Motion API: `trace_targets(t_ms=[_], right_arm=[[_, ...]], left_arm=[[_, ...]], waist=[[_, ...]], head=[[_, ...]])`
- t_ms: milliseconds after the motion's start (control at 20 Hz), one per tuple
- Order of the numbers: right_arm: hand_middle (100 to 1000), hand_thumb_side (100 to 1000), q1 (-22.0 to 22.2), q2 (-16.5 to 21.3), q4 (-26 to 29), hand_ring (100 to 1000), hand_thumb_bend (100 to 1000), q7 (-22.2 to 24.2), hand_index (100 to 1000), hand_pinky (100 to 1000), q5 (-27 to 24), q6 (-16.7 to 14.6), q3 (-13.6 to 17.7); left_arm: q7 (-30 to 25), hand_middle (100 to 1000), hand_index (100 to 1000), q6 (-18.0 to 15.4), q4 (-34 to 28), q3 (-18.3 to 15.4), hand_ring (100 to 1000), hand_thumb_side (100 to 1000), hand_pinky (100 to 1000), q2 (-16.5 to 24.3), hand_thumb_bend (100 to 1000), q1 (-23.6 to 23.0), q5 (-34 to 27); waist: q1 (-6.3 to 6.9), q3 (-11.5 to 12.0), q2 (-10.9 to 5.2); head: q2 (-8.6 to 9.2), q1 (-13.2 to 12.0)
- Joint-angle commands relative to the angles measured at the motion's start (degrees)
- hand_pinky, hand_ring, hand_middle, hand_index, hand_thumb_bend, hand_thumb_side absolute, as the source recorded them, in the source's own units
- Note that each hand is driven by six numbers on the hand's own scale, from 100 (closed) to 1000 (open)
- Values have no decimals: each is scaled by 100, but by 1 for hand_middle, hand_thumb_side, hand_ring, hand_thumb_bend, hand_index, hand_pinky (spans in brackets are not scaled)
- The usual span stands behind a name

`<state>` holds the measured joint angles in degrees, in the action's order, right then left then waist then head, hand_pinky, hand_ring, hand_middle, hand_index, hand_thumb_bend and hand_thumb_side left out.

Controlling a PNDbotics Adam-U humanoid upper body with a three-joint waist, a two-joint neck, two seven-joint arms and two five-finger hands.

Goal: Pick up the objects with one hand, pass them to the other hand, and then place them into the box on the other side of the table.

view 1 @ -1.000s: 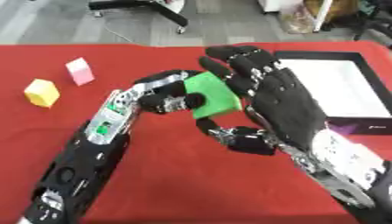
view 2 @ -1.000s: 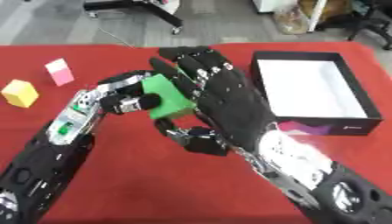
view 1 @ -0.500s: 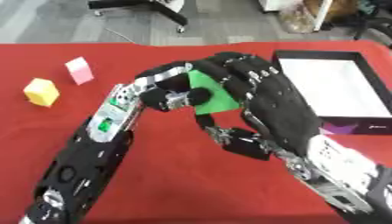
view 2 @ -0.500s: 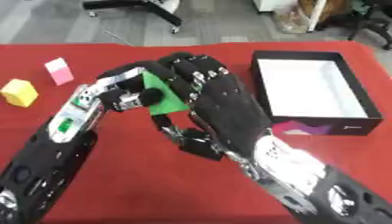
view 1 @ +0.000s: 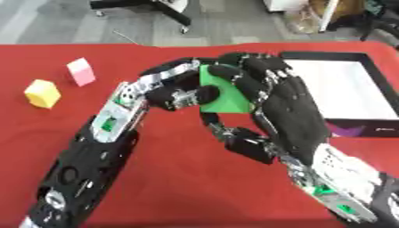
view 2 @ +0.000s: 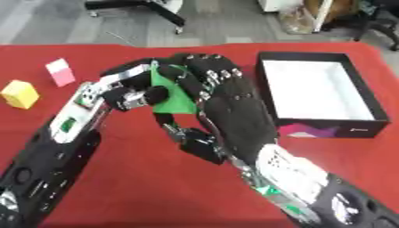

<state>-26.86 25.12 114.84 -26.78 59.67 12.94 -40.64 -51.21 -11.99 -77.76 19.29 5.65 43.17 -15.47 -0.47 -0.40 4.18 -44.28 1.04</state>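
Note:
A green block [view 1: 223,99] hangs above the middle of the red table, held between both hands. My left hand [view 1: 181,91] comes in from the lower left with its fingers and thumb curled round the block's left side. My right hand [view 1: 274,100] rises from the lower right, and its fingers curl over the block's top and right side. A black box [view 2: 319,91] with a white inside stands open at the right. At the far left lie a yellow block [view 1: 42,93] and a pink block [view 1: 80,71].
The red table [view 1: 171,178] ends at its far edge near the top, with grey floor and a chair base [view 1: 148,9] beyond. The box's front wall [view 2: 327,129] bears a purple patch.
My right hand's fingers have curled down over the green block, which they stood straight behind a second ago. The left hand still holds the block in about the same place.

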Motion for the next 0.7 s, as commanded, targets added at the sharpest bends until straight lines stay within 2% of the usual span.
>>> trace_targets(t_ms=[50,150,400,600,700], right_arm=[[317,100,-14,221,-25,560,100,-226,702,417,-87,64,281],[320,100,4,284,-25,557,100,-299,699,415,-129,-23,304],[320,100,90,572,-25,558,100,-516,697,396,-461,-203,415],[318,100,200,840,-25,560,100,-751,697,380,-762,-326,522],[319,100,254,967,-25,559,100,-862,698,379,-899,-417,568]], left_arm=[[-75,503,622,-124,-236,-86,590,572,715,135,100,61,-70],[-75,521,648,-128,-203,-152,597,616,718,168,100,48,-10],[-75,597,745,-53,-65,-424,642,863,731,238,100,-18,190],[-75,679,790,117,-89,-720,693,950,749,262,100,-83,136],[-75,736,818,197,-164,-840,733,978,768,271,132,-105,124]], waist=[[-10,-11,-69],[-14,-15,-75],[-32,-21,-89],[-36,-14,-84],[-37,-11,-79]], head=[[16,-5],[16,1],[16,40],[16,169],[16,305]])
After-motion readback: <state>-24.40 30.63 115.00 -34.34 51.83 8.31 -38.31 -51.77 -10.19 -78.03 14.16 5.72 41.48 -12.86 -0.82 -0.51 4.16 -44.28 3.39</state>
